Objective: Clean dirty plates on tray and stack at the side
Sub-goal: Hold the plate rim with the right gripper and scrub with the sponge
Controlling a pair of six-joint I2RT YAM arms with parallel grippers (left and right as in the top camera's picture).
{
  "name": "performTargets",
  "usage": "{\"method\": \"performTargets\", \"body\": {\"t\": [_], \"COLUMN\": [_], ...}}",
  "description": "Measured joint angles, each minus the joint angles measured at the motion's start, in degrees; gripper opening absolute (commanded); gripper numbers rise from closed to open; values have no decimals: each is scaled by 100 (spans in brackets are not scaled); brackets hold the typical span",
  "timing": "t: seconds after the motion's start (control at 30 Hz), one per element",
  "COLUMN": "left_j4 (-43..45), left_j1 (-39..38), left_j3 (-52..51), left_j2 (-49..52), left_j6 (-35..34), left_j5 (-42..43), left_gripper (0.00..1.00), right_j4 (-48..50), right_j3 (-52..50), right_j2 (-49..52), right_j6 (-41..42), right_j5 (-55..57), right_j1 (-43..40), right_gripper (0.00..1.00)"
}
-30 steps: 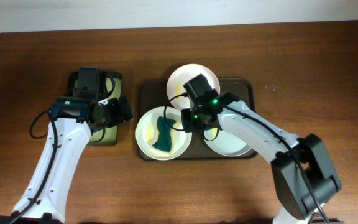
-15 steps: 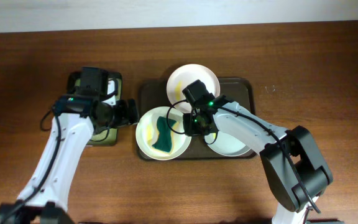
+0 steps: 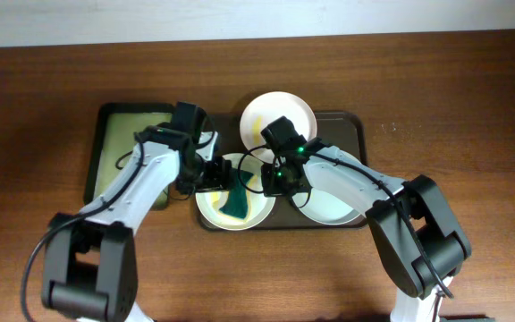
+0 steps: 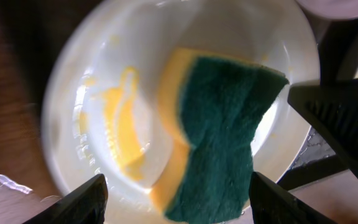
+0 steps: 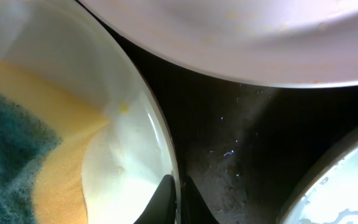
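Small black tray (image 3: 105,152) far left on tabletop (image 3: 43,72). Left hand (image 3: 209,172) hovers over front-left white plate (image 3: 207,203), fingers (image 4: 86,199) spread wide apart. Green-yellow sponge (image 4: 222,137) lies in that plate beside yellow smear (image 4: 126,130). Right hand (image 5: 178,198) clamped on same plate's right rim. All three plates on brown tray (image 3: 351,130): second white plate (image 3: 280,112) at rear, overlapping tray's far rim; greyish plate (image 3: 333,207) front right.
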Motion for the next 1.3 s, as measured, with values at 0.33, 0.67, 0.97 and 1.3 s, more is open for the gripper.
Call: {"method": "performTargets", "body": {"t": [0.33, 0.67, 0.97, 1.3], "left_j4": [442, 363, 361, 623], "left_j1": [-553, -706, -756, -645], "left_j3": [-4, -2, 52, 483], "left_j2": [629, 634, 634, 195], "left_j6": [98, 125, 70, -549], "left_j5": [103, -1237, -3722, -1777], "left_gripper": [55, 0, 0, 0], "right_j4": [42, 66, 160, 127], "right_j3": [0, 0, 0, 0], "right_j2": [0, 0, 0, 0], "right_j6": [44, 37, 37, 39], "right_j5": [4, -17, -153, -81], "right_j1": [-20, -20, 24, 22], "right_gripper": [4, 4, 4, 4]}}
